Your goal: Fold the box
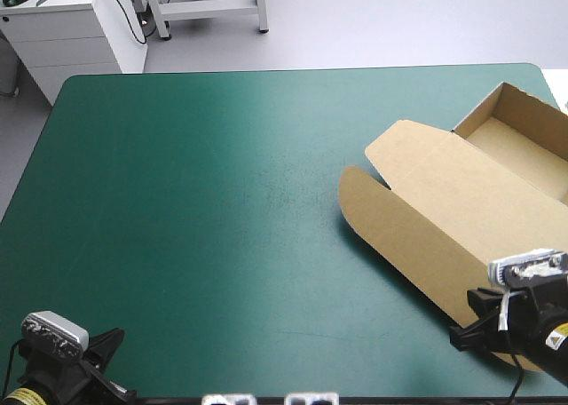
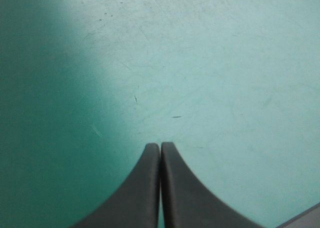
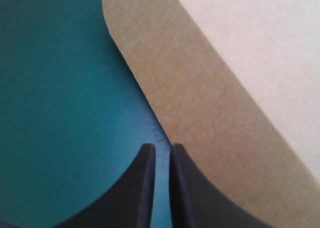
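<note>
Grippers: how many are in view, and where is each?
2. The left gripper sits at the near left corner of the teal-green cover, over bare cover. The right gripper sits near the near right corner, at the edge of the flat lid of the box.

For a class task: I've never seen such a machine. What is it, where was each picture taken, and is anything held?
It is a robot with two arms at a teal-green table. One picture looks down from above; the others look along each wrist. The left gripper is shut over bare table. The right gripper, all but shut, sits beside the brown box, an open tray with its lid flat. Nothing is held.
</note>
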`<action>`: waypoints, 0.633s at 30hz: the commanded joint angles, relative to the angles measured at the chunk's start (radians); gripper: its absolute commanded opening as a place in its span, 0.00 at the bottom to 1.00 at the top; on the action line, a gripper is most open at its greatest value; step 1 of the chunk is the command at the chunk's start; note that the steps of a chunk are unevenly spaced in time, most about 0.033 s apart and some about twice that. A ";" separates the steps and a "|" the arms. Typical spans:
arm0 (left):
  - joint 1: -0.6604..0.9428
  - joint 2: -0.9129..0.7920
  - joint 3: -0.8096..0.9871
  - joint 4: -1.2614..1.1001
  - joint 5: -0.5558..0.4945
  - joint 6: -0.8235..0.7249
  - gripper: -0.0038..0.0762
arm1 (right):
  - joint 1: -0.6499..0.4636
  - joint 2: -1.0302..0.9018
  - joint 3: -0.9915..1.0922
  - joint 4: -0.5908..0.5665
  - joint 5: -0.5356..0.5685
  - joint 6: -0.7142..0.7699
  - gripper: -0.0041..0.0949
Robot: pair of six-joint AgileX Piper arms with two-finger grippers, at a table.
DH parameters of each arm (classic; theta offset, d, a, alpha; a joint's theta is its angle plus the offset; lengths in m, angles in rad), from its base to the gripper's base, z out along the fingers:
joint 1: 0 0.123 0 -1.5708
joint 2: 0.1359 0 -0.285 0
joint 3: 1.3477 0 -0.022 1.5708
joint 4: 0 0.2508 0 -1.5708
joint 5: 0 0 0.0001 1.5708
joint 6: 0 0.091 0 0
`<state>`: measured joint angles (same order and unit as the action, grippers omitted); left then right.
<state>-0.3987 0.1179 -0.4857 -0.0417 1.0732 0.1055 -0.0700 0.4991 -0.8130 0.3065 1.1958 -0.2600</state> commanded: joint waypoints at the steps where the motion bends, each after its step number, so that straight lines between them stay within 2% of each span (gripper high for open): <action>1: -0.004 0.014 -0.023 -0.005 -0.057 -0.010 0.04 | 0.003 -0.087 0.093 0.013 -0.088 -0.020 0.13; 10: -0.004 0.014 -0.023 -0.040 -0.057 0.046 0.04 | 0.003 -0.274 0.321 0.014 -0.143 -0.059 0.13; 19: -0.004 0.014 -0.023 -0.108 -0.049 0.129 0.04 | 0.003 -0.369 0.332 0.011 -0.158 -0.055 0.13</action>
<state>-0.3987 0.1161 -0.4857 -0.1297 1.0812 0.2266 -0.0700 0.1300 -0.4603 0.3034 1.1005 -0.3057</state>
